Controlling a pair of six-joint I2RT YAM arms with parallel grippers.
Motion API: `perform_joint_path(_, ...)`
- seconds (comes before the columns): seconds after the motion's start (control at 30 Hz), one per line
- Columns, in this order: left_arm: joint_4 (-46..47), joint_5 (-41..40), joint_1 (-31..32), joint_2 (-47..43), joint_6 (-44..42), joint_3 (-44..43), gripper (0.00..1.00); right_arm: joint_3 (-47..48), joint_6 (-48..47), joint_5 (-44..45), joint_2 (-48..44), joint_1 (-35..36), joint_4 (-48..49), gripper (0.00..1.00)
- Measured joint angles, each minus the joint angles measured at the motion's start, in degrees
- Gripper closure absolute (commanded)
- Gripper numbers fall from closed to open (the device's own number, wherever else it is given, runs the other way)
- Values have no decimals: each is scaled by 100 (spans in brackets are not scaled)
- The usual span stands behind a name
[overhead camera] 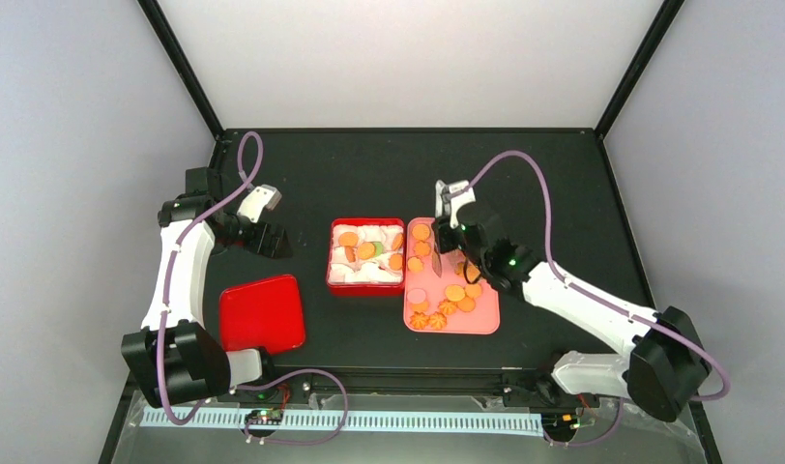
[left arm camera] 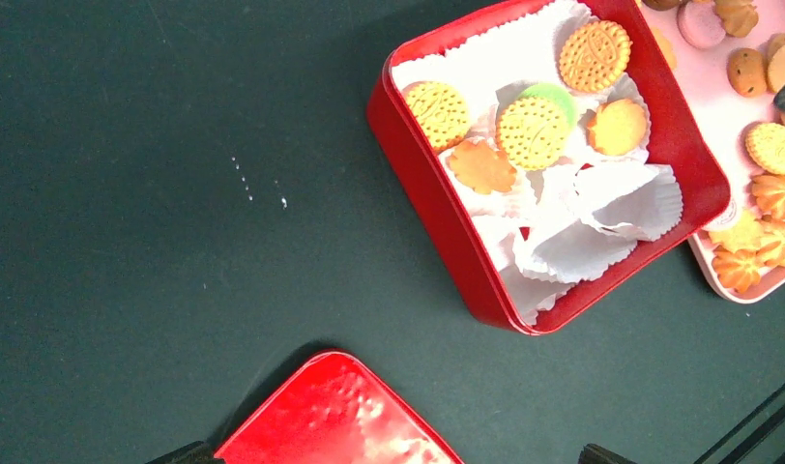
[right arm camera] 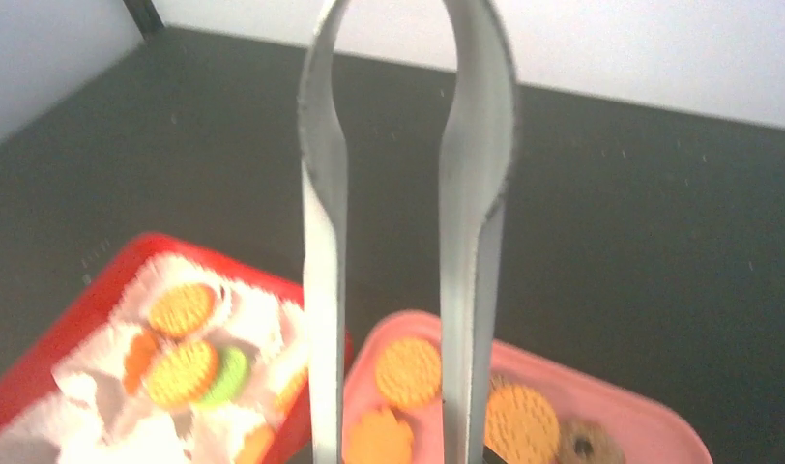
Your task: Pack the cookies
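A: Cookies (overhead camera: 454, 293) — where?
B: Some sat in paper cups (left arm camera: 625, 198) inside the red tin (overhead camera: 366, 289), the rest lay on the pink tray (overhead camera: 482, 322) beside it.
A: Pincers?
B: Left pincer (overhead camera: 273, 240) hung wide over the desk (overhead camera: 369, 174) — right pincer (overhead camera: 450, 235) gripped metal tongs (right arm camera: 323, 290), tips apart above the tray.

A red tin (overhead camera: 366, 288) lined with white paper cups (left arm camera: 621, 196) sits just left of the right claw (overhead camera: 449, 232), and a pink tray (overhead camera: 485, 319) lies beneath it. From the claw hang metal tongs (right arm camera: 478, 193), their blurred tips seemingly just above the tray. A red lid (overhead camera: 261, 312) rests well off to the claw's left.
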State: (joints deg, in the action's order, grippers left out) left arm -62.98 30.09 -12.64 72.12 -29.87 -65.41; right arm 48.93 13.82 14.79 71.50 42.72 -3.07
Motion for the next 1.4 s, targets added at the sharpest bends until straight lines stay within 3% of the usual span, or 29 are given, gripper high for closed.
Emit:
perform_joint_path(0.23, 0, 20, 0, 0, 2, 0, 1, -953, 175, 61, -413, 0, -284, 61)
perform_joint_path(0.5, 0, 22, 0, 0, 4, 0, 1, -1143, 308, 28, -525, 0, -334, 59)
perform_joint_path(0.67, -2, 22, 0, 0, 4, 0, 1, -1191, 348, -28, -531, 7, -251, 72)
perform_joint_path(1.0, -4, 39, 0, 15, 9, -17, 1, -1298, 433, -70, -710, 39, -271, 85)
perform_joint_path(1.2, -2, 44, 0, 66, 9, -81, 1, -868, 341, -68, -813, 52, -535, 85)
perform_joint_path(1.4, -4, 42, 0, 66, 9, -87, 1, 278, 240, -83, -737, 378, -581, 85)
